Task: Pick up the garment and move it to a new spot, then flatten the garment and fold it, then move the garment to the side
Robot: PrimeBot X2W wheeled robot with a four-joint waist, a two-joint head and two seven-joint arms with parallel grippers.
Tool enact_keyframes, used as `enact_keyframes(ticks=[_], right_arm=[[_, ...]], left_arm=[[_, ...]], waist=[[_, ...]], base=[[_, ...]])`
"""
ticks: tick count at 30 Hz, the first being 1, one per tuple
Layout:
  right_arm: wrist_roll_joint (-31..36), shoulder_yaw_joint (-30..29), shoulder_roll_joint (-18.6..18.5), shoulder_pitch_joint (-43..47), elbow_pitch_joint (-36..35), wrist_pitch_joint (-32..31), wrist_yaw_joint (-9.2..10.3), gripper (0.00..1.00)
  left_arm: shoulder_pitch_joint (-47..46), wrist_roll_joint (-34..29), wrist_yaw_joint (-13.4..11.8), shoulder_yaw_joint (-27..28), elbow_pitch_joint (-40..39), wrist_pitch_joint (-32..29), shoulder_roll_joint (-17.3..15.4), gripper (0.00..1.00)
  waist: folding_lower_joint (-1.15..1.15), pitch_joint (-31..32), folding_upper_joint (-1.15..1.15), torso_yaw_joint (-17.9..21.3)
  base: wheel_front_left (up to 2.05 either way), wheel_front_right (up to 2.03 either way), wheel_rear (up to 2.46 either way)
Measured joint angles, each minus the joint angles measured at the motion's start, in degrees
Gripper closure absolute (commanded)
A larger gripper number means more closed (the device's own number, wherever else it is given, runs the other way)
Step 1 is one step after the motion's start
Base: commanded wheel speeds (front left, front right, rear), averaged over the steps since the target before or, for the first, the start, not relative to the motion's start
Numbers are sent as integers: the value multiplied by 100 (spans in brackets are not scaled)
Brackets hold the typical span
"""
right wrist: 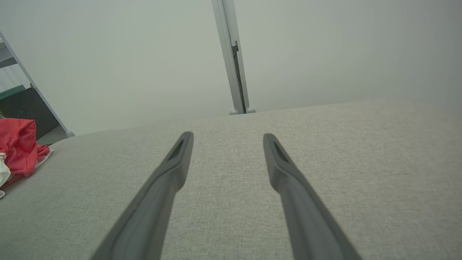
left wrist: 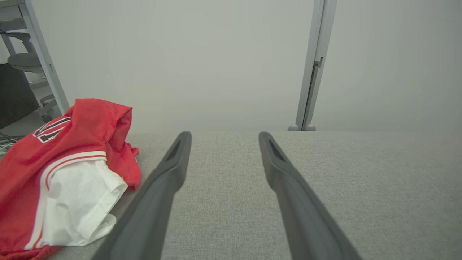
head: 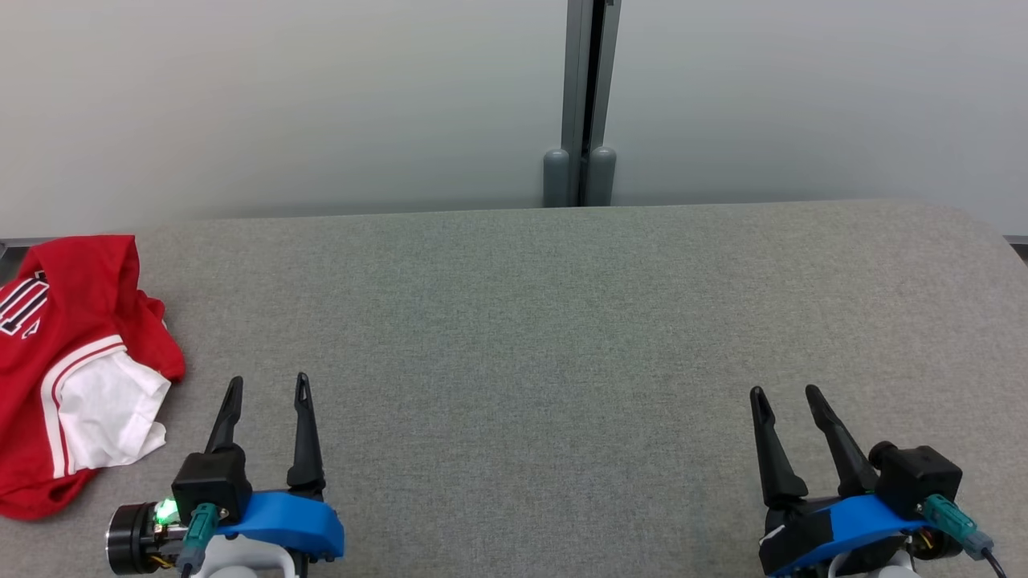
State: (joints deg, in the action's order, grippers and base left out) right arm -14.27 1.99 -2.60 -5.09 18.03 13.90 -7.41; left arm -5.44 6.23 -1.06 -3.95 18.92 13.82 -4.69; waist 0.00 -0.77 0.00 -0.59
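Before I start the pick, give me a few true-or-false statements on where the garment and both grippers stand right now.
1. The red garment lies bunched at the left end of the grey table. True.
2. The left gripper is shut on the garment. False: its jaws stand open, beside the cloth and not touching it.
3. The right gripper is open over bare tabletop. True.
4. The garment is spread flat at the table's middle. False: it is crumpled, with a white part folded over the red, far to the left.
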Motion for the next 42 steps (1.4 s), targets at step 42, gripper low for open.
enact_keyframes(ticks=[42], right_arm=[[502,-76,-9,-65,127,112,-7,0]], left_arm=[[-97,-372,26,115,227,118,32,0]], waist=[[0,-23,0,-54]], base=[[0,0,0]])
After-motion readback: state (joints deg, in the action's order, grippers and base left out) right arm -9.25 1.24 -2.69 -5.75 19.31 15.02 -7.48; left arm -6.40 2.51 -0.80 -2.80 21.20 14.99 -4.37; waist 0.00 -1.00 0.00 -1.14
